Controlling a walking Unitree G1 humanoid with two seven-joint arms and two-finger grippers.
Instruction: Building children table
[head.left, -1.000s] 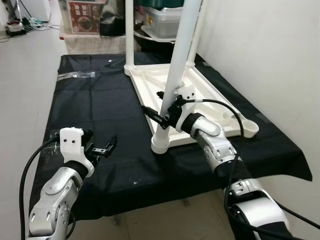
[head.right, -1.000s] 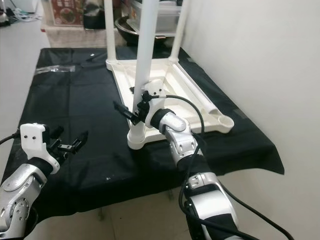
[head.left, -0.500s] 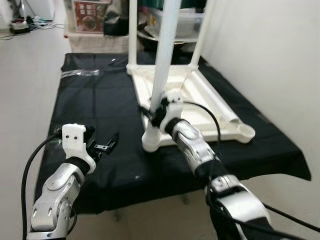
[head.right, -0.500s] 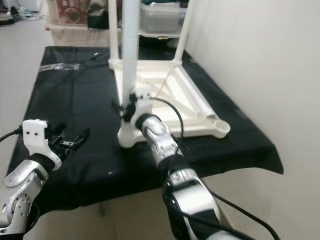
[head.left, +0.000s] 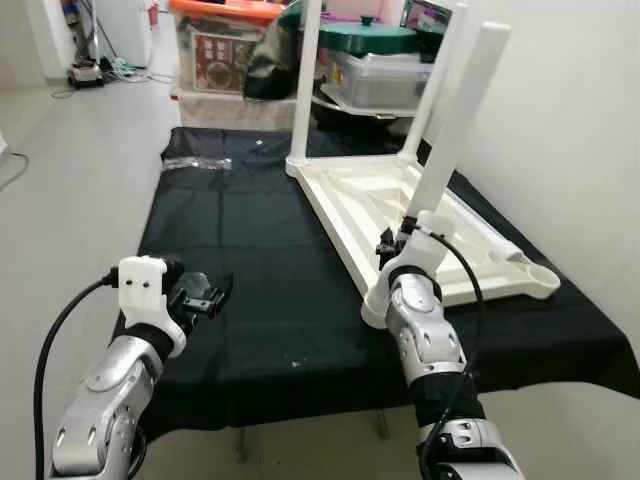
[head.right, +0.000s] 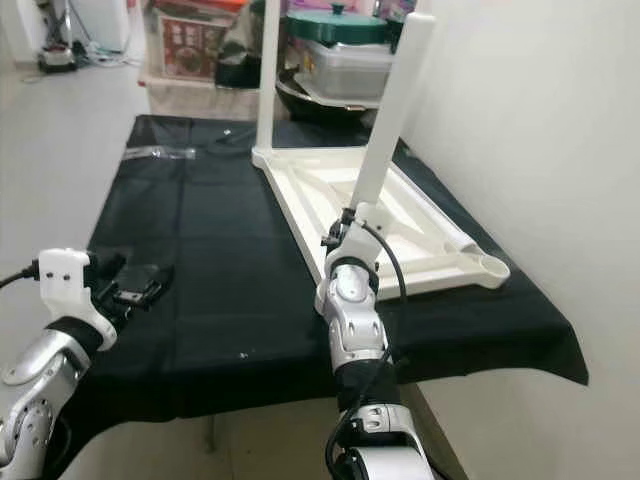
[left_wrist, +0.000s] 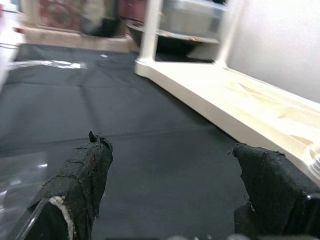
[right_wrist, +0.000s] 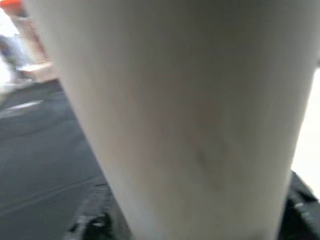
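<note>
The left gripper (head.left: 205, 298) hovered over the near-left part of the black-covered counter (head.left: 250, 260), jaws apart and holding nothing; the left wrist view showed both padded fingers (left_wrist: 80, 175) spread over bare black cloth. Compared with one second earlier, this gripper was in much the same place above the cloth and remained unloaded. A clear plastic bag (head.left: 195, 162) lay on the far-left part of the counter. The white children table (head.left: 400, 205) lay upside down on the right half of the counter, its underside facing up, with two legs (head.left: 303, 70) standing in the far corners. The whole scene had shifted between frames, so the camera had moved; the inverted table kept its place on the cloth. The near leg (head.left: 455, 120) stood in the near-left corner socket (head.left: 375, 305) and leaned toward the wall; its open top end was now in view, whereas earlier it ran out of the picture. The right gripper (head.left: 397, 240) was at the lower part of this leg, just above the socket. One second earlier its black fingers were seen beside the leg; now they sat behind the wrist housing, and the right wrist view was taken up by the white leg surface (right_wrist: 190, 120) at close range. The jaws appeared to bracket the leg, but whether they were clamped on it could not be told. The corner socket (head.left: 535, 280) at the near right stood without a leg.
</note>
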